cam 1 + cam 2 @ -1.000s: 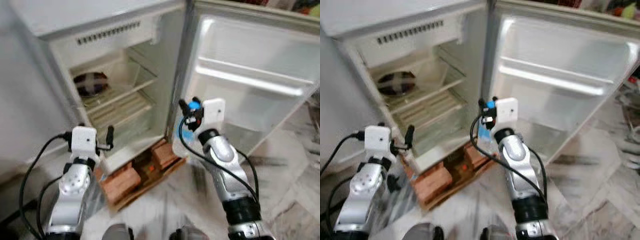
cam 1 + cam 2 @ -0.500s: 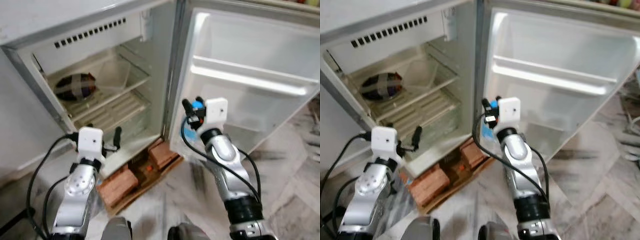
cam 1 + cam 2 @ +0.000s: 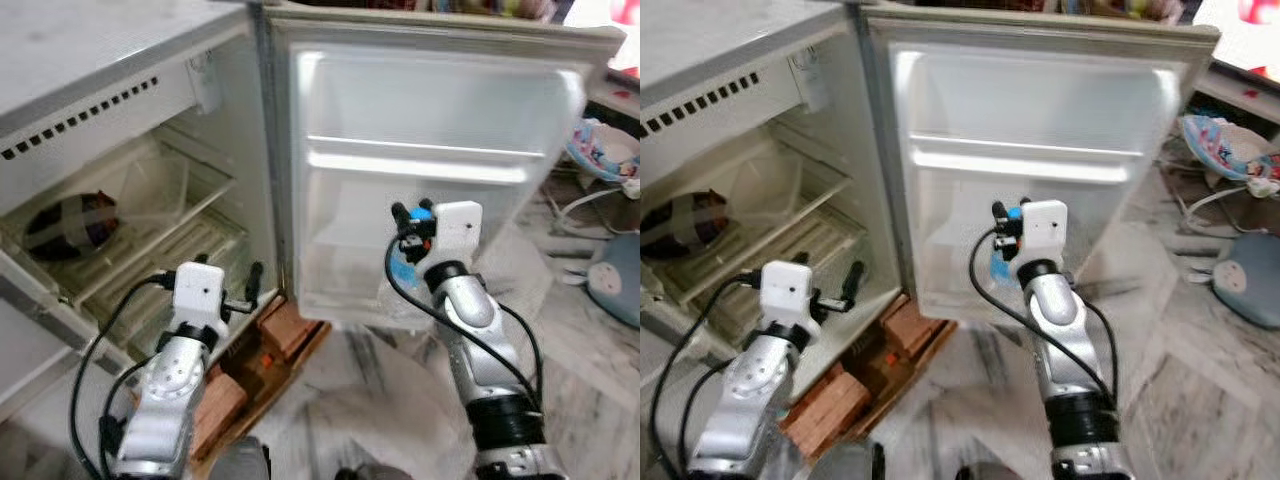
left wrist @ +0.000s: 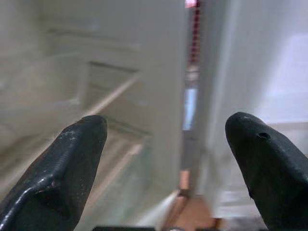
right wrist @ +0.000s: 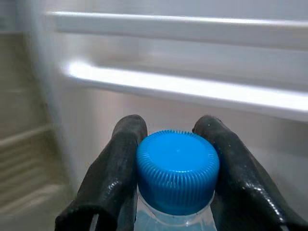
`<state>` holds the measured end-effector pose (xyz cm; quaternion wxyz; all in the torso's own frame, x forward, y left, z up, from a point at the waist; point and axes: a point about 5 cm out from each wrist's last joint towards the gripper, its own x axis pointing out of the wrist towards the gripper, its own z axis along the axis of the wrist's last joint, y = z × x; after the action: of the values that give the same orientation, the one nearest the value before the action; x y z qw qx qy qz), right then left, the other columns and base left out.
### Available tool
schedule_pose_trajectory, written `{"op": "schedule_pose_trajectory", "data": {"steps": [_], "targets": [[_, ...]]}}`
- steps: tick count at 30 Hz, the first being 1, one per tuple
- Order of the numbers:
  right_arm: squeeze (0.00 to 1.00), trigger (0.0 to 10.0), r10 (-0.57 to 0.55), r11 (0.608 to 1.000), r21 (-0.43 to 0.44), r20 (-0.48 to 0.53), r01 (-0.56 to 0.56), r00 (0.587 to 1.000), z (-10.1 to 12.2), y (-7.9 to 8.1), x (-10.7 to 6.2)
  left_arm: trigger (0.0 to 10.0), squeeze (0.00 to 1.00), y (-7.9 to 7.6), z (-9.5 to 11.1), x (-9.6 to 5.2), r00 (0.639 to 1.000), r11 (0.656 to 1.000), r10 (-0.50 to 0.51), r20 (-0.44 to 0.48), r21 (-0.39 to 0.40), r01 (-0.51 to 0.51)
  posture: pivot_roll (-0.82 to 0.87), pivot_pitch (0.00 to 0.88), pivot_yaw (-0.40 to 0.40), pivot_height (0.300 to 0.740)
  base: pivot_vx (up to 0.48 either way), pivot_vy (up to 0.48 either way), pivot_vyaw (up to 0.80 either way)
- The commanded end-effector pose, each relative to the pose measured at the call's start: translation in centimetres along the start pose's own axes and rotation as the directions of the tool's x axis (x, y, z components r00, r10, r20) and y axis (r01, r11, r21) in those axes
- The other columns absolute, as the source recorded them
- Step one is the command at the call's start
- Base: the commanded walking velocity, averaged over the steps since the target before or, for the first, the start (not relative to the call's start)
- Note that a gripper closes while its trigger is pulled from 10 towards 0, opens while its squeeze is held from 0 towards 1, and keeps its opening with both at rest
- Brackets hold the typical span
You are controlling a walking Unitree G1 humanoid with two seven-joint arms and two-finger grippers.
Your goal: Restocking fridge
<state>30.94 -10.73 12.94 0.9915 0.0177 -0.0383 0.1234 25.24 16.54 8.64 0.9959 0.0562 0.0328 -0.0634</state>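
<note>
Before the open fridge (image 3: pixel 150 150) (marble floor (image 3: pixel 580 380) below), right gripper (image 5: pixel 175 159) clasps bottle (image 5: pixel 177 168).

Blue-capped bottle (image 5: pixel 176 172) (clear); white fridge door (image 3: pixel 440 110)

Bottle (image 5: pixel 176 174) (right tool (image 3: pixel 411 217)) now faces door shelf (image 3: pixel 430 166).
</note>
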Motion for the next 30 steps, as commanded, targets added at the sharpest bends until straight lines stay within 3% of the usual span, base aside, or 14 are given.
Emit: {"op": "schedule_pose_trajectory", "data": {"steps": [1, 10, 18, 30], "targets": [[0.0, 10.0, -0.028, 0.999, -0.026, 0.016, 0.029, 0.999, 0.4, -1.2, -0.1, 10.0, 0.0, -0.8, 0.2, 0.0, 1.0, 1.0, -0.015, 0.004, -0.018, 0.015, 0.12, 0.1, -0.042, 0.74, 0.0, 0.0, 0.0], [0.0, 10.0, -0.012, 1.0, -0.012, 0.017, 0.013, 1.0, 0.5, -0.9, -0.3, 10.0, 0.0, -0.7, 0.0, -0.1, 1.0, 1.0, 0.014, 0.0, -0.004, -0.014, 0.12, 0.104, -0.045, 0.74, 0.0, 0.0, 0.0], [0.0, 10.0, 0.05, 0.999, 0.017, 0.036, -0.05, 0.998, 0.6, 0.2, -0.4, 10.0, 0.0, 0.3, -0.5, -0.3, 0.993, 0.993, 0.111, -0.025, 0.035, -0.11, 0.12, 0.11, -0.04, 0.74, 0.0, 0.0, 0.0], [0.0, 10.0, 0.097, 0.995, -0.002, 0.065, -0.097, 0.993, 1.2, 0.7, -0.4, 10.0, 0.0, 0.9, -0.5, -0.4, 0.987, 0.985, 0.157, -0.02, 0.075, -0.155, 0.12, 0.117, -0.037, 0.74, 0.0, 0.0, 0.0]]}}
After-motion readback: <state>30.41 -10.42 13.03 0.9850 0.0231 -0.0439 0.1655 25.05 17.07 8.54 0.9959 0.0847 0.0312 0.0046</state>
